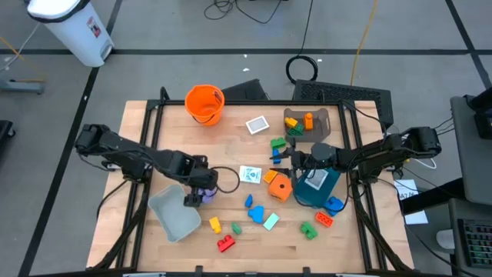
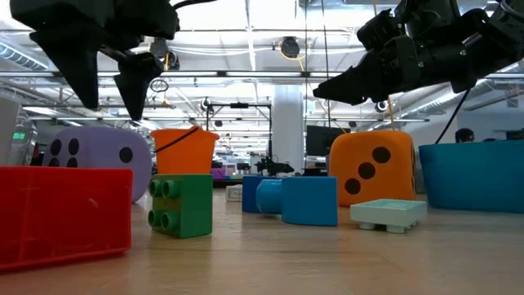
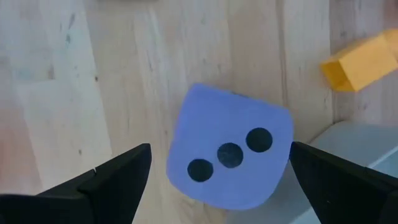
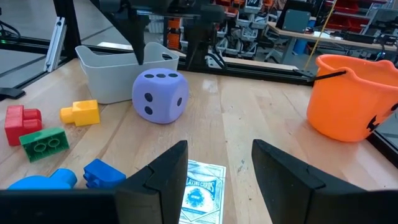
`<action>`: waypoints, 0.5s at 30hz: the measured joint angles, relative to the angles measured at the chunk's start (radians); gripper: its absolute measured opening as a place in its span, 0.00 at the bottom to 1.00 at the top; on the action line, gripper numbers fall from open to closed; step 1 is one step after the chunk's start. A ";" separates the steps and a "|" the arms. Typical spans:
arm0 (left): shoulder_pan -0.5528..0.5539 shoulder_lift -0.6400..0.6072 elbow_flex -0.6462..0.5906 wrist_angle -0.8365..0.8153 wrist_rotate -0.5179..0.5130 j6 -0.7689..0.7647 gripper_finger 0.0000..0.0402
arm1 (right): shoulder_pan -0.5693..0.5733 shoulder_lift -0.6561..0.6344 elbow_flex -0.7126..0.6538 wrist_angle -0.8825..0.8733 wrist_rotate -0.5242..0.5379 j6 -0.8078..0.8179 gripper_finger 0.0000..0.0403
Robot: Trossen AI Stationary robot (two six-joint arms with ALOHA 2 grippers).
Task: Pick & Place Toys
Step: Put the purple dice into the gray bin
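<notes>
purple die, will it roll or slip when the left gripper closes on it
The purple die has flat faces and sits flat on the table, so it probably won't roll far. Its rounded corners and smooth skin could let it twist out. It fills most of the gap between the open left gripper fingers, so there is little slack. It looks light, maybe foam.

The table (image 1: 254, 238) is pale wood with visible grain, smooth and lightly sheened. The purple die (image 3: 229, 154) looks matt and soft-edged, like foam, while the red block (image 2: 64, 215) and green block (image 2: 180, 205) are glossy plastic. The orange bucket (image 4: 355, 94) is smooth plastic, and the grey bin (image 4: 112, 73) is dull plastic.
</notes>
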 joint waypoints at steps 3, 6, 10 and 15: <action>-0.024 0.030 0.000 -0.011 -0.024 0.021 0.97 | 0.000 0.000 0.000 0.000 0.000 0.000 0.42; -0.038 0.067 0.000 -0.014 -0.039 0.039 0.97 | 0.000 0.000 0.000 -0.001 0.001 0.000 0.42; -0.046 0.106 0.005 -0.009 -0.021 0.074 0.97 | 0.000 0.000 0.000 -0.001 0.000 0.000 0.42; -0.044 0.109 0.004 -0.005 -0.017 0.081 0.97 | 0.000 0.000 0.000 -0.001 0.000 0.000 0.42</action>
